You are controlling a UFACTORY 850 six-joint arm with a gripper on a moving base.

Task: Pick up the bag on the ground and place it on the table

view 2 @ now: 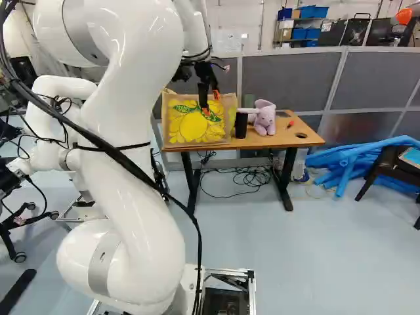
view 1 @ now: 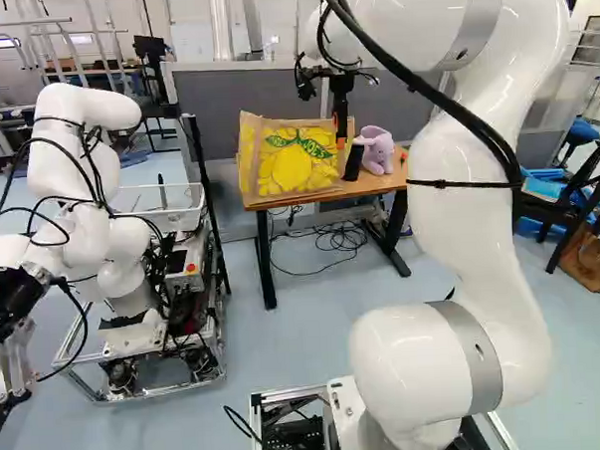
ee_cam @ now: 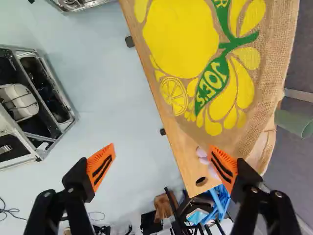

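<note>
In the left base view, the yellow-printed bag (view 1: 289, 164) stands on the far table (view 1: 376, 185), left of the purple stuffed toy (view 1: 378, 152). The right base view shows the gripper (view 2: 210, 102) by the bag's upper right part. In the wrist view, its fingers stand wide apart, the bag ahead.

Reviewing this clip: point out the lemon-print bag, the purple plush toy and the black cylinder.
Bag (view 1: 296, 167): left base view, on the yellow print of its side.
Plush toy (view 2: 265, 119): right base view, on its middle.
Black cylinder (view 2: 241, 125): right base view, on its side.
</note>
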